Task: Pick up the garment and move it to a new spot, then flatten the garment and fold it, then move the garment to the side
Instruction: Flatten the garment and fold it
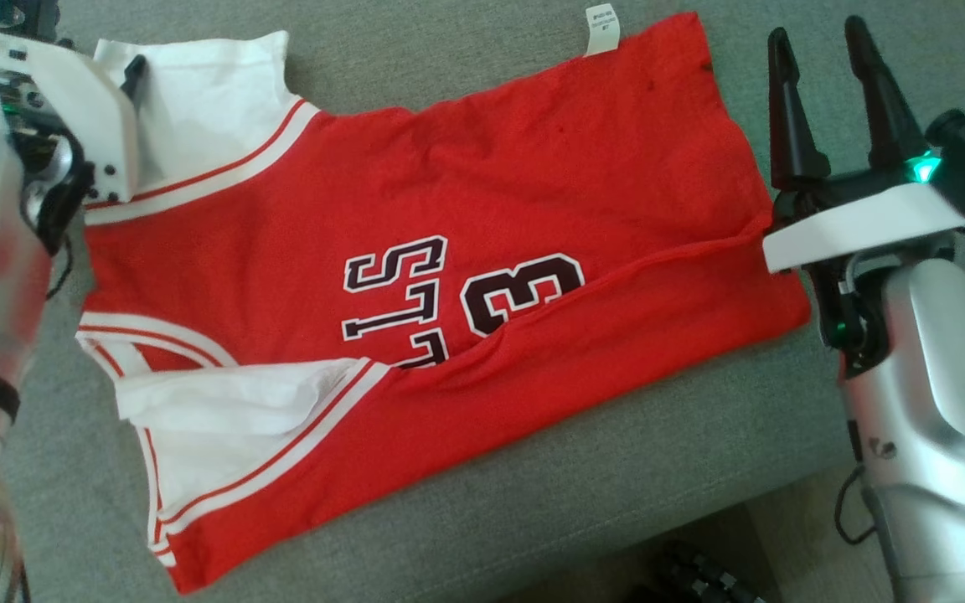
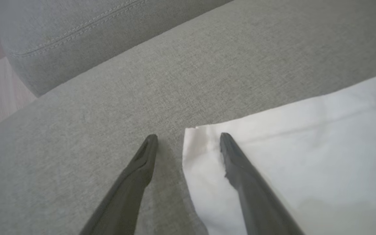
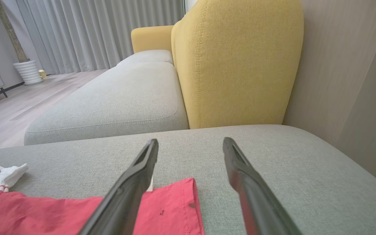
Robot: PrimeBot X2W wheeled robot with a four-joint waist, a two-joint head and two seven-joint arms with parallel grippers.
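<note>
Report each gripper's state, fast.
Left gripper: open, astride the white sleeve corner of the jersey, gripping nothing.
Right gripper: open, empty, beside the jersey.

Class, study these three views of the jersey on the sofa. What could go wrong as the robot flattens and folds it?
1. The left gripper is open astride the edge of the white sleeve, one finger over cloth, one over bare cushion; closing might catch only a sliver.
2. A flap lies folded over the lettering on the jersey; folding now could trap it.
3. The right gripper is open beside the hem, off the cloth; it may miss.
</note>
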